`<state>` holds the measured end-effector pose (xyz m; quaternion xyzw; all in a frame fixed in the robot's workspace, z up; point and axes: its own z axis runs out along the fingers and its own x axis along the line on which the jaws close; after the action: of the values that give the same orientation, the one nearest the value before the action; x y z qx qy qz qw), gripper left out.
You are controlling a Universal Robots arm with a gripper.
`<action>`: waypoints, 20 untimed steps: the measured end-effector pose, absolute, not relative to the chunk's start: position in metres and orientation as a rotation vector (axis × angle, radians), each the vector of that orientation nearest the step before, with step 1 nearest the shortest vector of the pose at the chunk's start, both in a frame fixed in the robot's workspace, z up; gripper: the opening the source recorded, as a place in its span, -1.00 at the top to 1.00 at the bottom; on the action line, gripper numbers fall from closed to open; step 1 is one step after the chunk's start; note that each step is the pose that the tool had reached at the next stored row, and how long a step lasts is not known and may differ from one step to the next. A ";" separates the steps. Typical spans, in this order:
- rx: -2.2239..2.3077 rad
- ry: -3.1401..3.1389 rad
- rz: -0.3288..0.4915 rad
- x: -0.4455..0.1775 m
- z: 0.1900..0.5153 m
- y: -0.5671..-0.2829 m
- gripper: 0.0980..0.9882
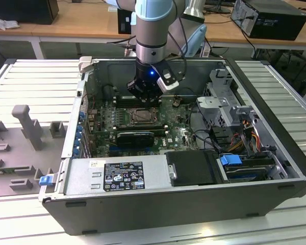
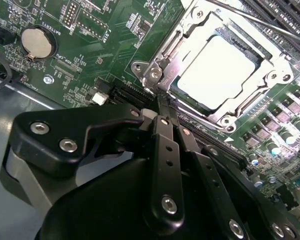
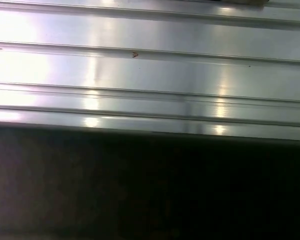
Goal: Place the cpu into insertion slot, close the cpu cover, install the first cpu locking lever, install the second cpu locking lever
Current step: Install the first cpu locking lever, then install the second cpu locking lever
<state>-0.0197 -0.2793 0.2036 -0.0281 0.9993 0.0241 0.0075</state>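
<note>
end effector fingers closed, empty | tips at cpu cover edge | cpu seated

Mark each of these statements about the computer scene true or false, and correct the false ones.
1. The cpu already sits in the slot. True.
2. The cover is closed over the cpu, its top showing through the window. True.
3. The tool holds the cpu above the case. False: its fingers are closed together beside a corner of the socket, holding no chip.
4. A round coin battery sits on the green board. True.
5. In the exterior view the arm reaches down outside the case. False: it reaches down into the open case, above the socket.
</note>
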 end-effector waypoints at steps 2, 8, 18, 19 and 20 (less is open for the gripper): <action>-0.088 3.125 0.074 -0.020 0.214 -0.279 0.98; -0.088 3.125 0.074 -0.020 0.220 -0.286 0.98; -0.088 3.125 0.074 -0.020 0.220 -0.294 0.98; -0.088 3.125 0.074 -0.020 0.220 -0.295 0.98; -0.088 3.125 0.073 -0.020 0.221 -0.295 0.98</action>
<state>-0.0197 -0.2954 0.2209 -0.0280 0.9993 0.0235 0.0072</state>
